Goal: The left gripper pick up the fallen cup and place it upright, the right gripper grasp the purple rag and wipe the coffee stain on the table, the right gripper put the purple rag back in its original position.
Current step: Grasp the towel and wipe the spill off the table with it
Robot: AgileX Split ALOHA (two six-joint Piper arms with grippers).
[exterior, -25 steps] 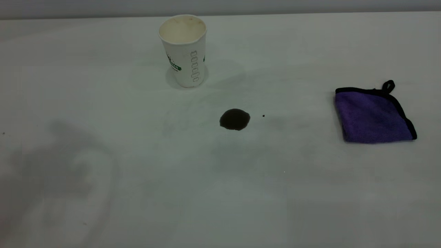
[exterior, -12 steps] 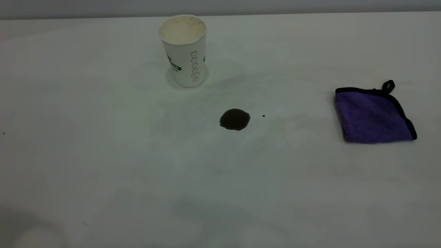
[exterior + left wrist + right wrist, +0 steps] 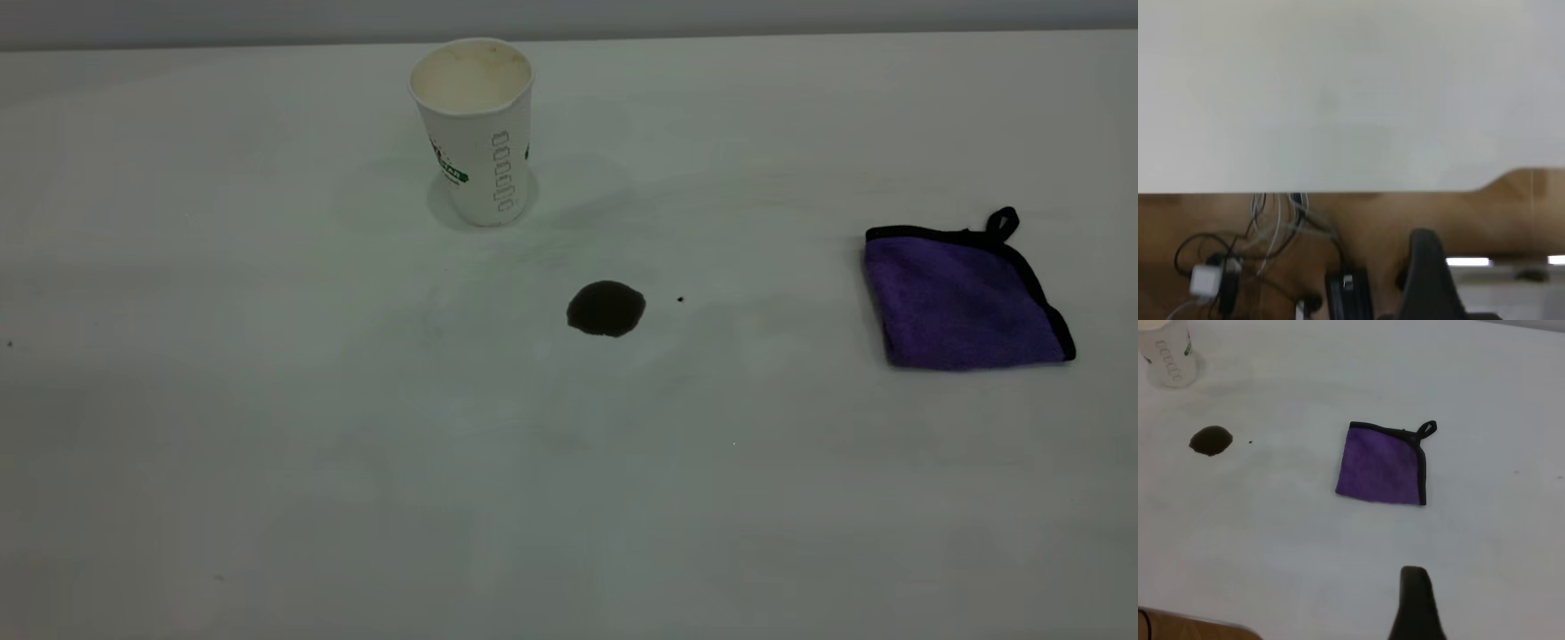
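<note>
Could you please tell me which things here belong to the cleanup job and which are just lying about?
Job: cup, upright; coffee stain; purple rag; table.
Lying about: tiny black speck beside the stain; cables below the table edge.

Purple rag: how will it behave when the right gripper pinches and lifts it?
The purple rag lies folded flat, so it will likely sag and may unfold when lifted. Its fuzzy pile should grip rather than slip. It probably weighs little. The corner loop may dangle.

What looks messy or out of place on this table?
A dark coffee stain sits on the table, between the upright cup and the folded purple rag, with a tiny black speck beside it. Nothing else looks odd.
</note>
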